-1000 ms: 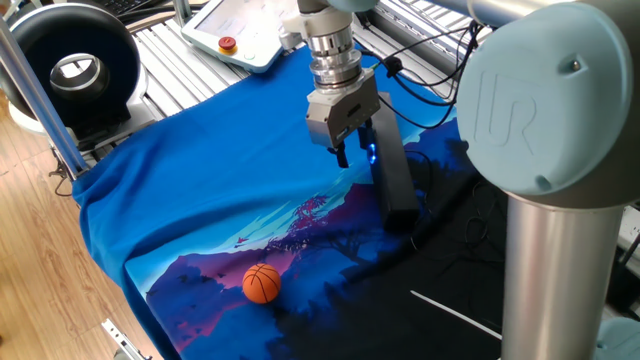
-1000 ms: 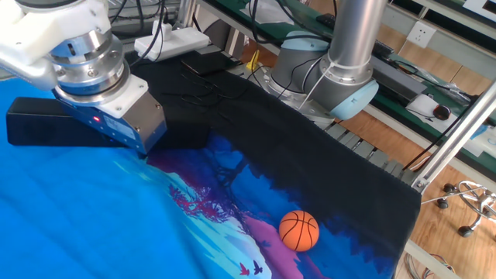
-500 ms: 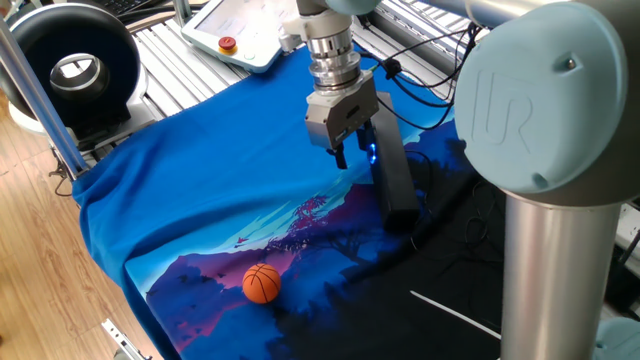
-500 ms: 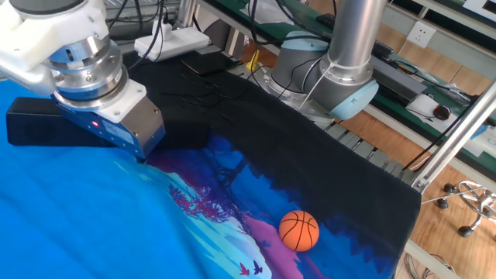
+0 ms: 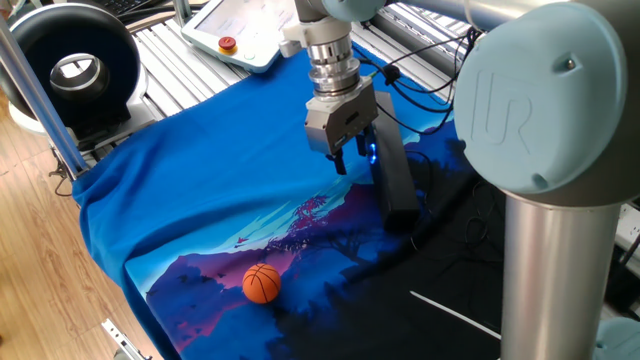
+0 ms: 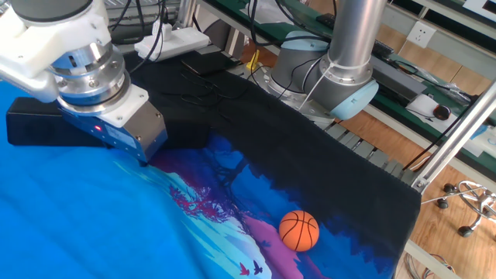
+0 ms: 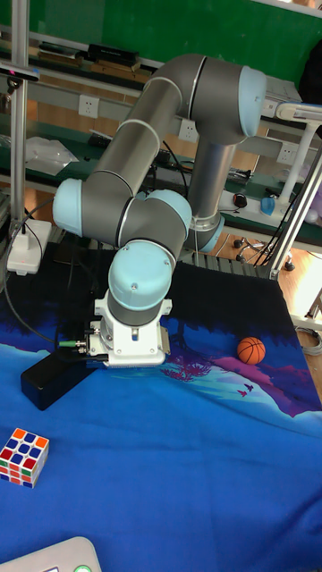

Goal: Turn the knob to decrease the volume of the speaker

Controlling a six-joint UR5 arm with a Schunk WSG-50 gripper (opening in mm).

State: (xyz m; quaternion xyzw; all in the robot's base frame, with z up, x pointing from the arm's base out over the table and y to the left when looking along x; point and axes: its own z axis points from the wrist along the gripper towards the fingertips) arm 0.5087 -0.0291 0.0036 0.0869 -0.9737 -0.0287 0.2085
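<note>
The speaker (image 5: 398,190) is a long black bar lying on the blue cloth; its ends also show either side of the gripper body in the other fixed view (image 6: 32,124) and in the tall view (image 7: 49,375). The knob (image 5: 372,153) shows only as a blue glow near the middle of the speaker's long side, right beside one dark finger. My gripper (image 5: 352,160) points straight down by that side, its fingers partly open beside the knob. In the other fixed view and the tall view the gripper body hides the fingertips and the knob.
An orange ball (image 5: 262,283) lies on the cloth toward the front edge. A Rubik's cube (image 7: 22,456) sits near one end of the speaker. A round black ring-shaped device (image 5: 72,68) and a teach pendant (image 5: 235,35) stand beyond the cloth. Cables (image 5: 420,85) run behind the speaker.
The gripper has shifted a little while staying by the middle of the speaker. The speaker and the ball have not moved.
</note>
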